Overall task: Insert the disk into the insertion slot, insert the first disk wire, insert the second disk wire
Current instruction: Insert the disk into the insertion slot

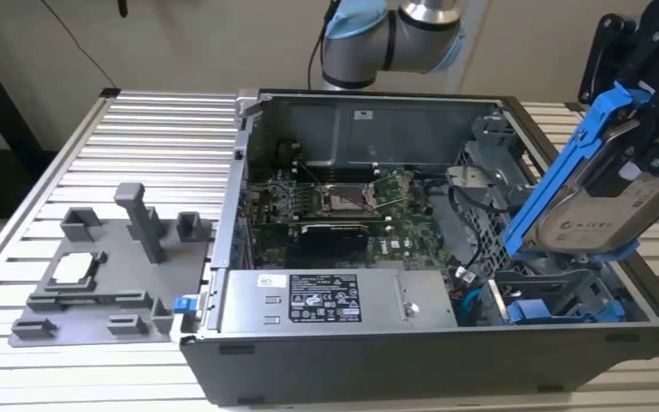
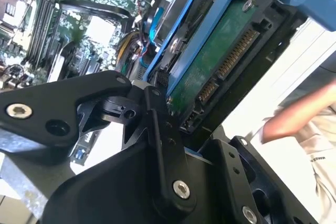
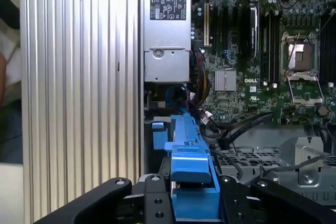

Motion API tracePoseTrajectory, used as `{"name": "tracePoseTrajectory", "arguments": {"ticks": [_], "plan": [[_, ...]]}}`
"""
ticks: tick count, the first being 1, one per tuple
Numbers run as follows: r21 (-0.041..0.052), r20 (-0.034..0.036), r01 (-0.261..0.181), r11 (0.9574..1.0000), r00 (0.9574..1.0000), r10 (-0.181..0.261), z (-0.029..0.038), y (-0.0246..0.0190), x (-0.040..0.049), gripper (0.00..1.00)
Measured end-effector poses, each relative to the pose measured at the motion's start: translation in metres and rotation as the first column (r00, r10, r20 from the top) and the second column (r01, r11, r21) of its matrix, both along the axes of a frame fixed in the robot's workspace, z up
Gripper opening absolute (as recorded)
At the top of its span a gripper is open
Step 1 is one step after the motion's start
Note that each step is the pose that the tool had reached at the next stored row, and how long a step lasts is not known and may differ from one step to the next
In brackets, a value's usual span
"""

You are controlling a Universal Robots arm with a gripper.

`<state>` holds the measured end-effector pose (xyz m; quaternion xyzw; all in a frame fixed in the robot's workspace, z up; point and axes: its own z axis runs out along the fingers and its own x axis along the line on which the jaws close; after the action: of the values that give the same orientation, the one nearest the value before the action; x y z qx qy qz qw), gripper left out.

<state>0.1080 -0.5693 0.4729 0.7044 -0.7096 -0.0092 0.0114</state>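
Now, high at the exterior view's right: black robot gripper (image 1: 650, 150) clamped tight on the flat silver-grey hard drive in its bright blue plastic carrier (image 1: 599, 206). Held steeply tilted, upper end in the grip, lower end down just over the rectangular bay of the grey sheet-metal drive cage (image 1: 559, 283), in the near corner of the open dark-grey computer case (image 1: 364, 369). Not seated in that bay yet (lower edge close above it, contact hard to call). In the second wrist view, green circuit-board underside of the drive (image 2: 220, 59) facing the camera, connector row showing. Beside the bay, toward the exterior view's left: large grey power-supply box with a black-and-white sticker (image 1: 323, 300), green motherboard (image 1: 347, 193) behind it. Out on the ribbed aluminium table (image 1: 135, 120), grey moulded fixture plate (image 1: 106, 266), well apart from the drive. Past the drive in the second wrist view, a person's pale sleeve and forearm (image 2: 299, 124).
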Motion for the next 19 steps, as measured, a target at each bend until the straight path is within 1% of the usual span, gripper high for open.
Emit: {"name": "tracePoseTrajectory", "arguments": {"ticks": [3,8,10,16,19], "plan": [[-0.0001,0.0038,-0.006,1.0000,1.0000,0.006,-0.0032,-0.0001,0.0001,0.33],[-0.0002,0.0039,-0.006,1.0000,1.0000,0.006,-0.0033,-0.0001,0.0001,0.33],[0.0001,0.0041,-0.006,1.0000,1.0000,0.006,-0.0045,-0.0001,0.0001,0.33],[-0.0001,0.0047,-0.006,1.0000,1.0000,0.006,-0.0133,-0.0006,0.0007,0.33],[0.0001,0.0068,-0.006,1.0000,1.0000,0.006,-0.0187,-0.0008,0.0010,0.33]]}}
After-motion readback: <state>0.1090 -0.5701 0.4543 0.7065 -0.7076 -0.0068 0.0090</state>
